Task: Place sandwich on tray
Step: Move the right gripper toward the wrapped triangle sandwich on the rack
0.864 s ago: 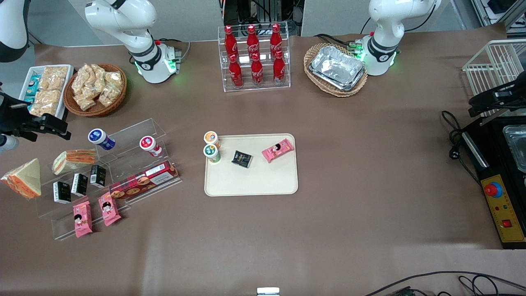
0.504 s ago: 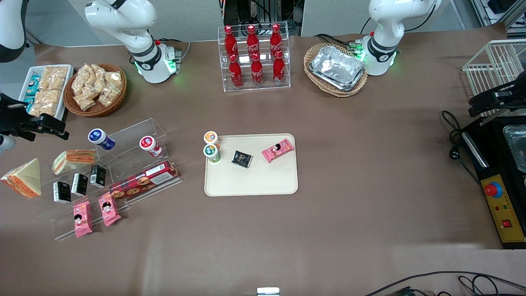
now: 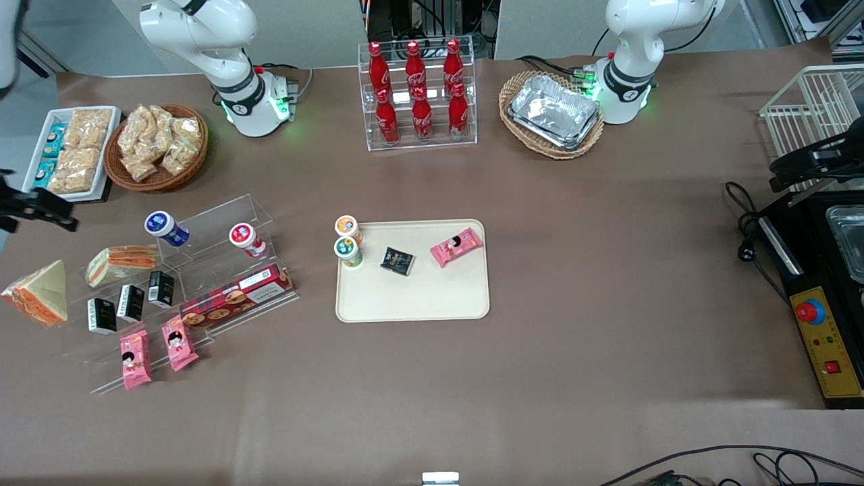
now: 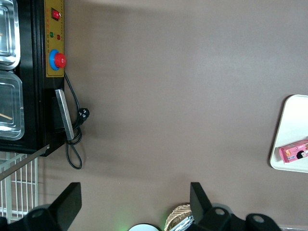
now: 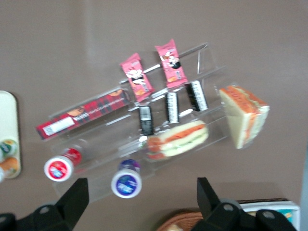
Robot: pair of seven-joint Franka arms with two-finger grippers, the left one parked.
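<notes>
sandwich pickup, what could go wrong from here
1. Two wedges look alike: the sandwich stands at the rack's end, a second sandwich lies on the acrylic rack; the wrong one could be taken.
2. The open end effector hovers high above the rack; descending, it might knock the yogurt cups.
3. The tray already holds snacks, so bare space is limited.

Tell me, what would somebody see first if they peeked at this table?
Probably the red cola bottles standing in a clear rack between the two arm bases. Next, the cream tray mid-table, holding two little cups, a black packet and a pink snack pack. Toward the working arm's end, two wedge sandwiches wait at the clear stand: the sandwich at its end, the second sandwich on its shelf, with the open gripper high above them.
</notes>
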